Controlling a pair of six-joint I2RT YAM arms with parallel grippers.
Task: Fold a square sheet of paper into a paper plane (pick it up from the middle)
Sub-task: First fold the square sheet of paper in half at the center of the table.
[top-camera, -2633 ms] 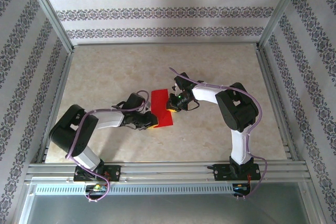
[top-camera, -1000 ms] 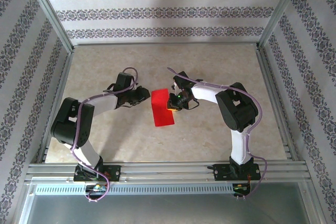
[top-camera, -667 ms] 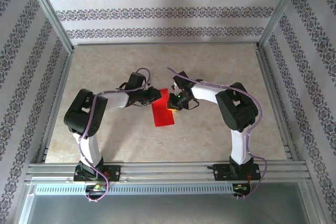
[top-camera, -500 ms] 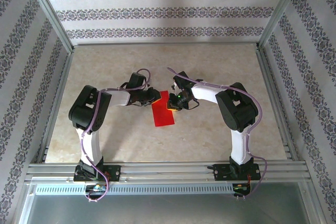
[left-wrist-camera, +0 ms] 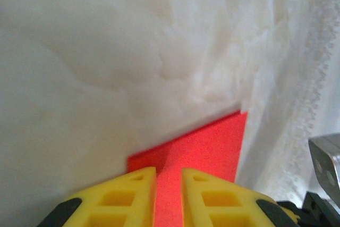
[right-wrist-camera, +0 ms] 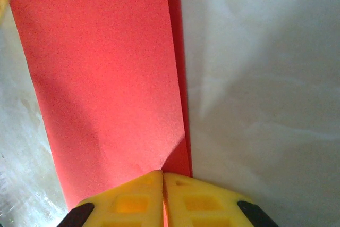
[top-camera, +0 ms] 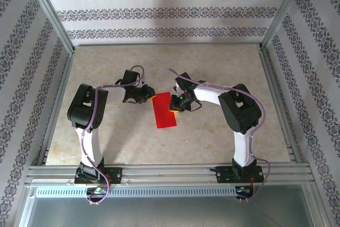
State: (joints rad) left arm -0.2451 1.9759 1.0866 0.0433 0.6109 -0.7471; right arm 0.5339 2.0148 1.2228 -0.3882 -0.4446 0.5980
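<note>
Red paper sheet (top-camera: 164,111) lay at desk (top-camera: 212,67) ctr, folded once to a strip; I judged nose/wing folds not done. R fingers (right-wrist-camera: 127,201) pressed together on its edge; L fingers (left-wrist-camera: 141,208) slightly parted at corner.

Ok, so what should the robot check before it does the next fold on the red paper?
1. The thin red paper sheet lies flat on the marbled beige table, folded into a long strip: ok.
2. The right gripper is shut, with its tips at the strip's long edge: ok.
3. The left gripper sits over the paper's far corner, jaws slightly apart: ok.
4. Whether the left fingers touch the paper: cannot tell.
5. Fold layers lined up: a thin darker red band shows along one long edge in the right wrist view: cannot tell.
</note>
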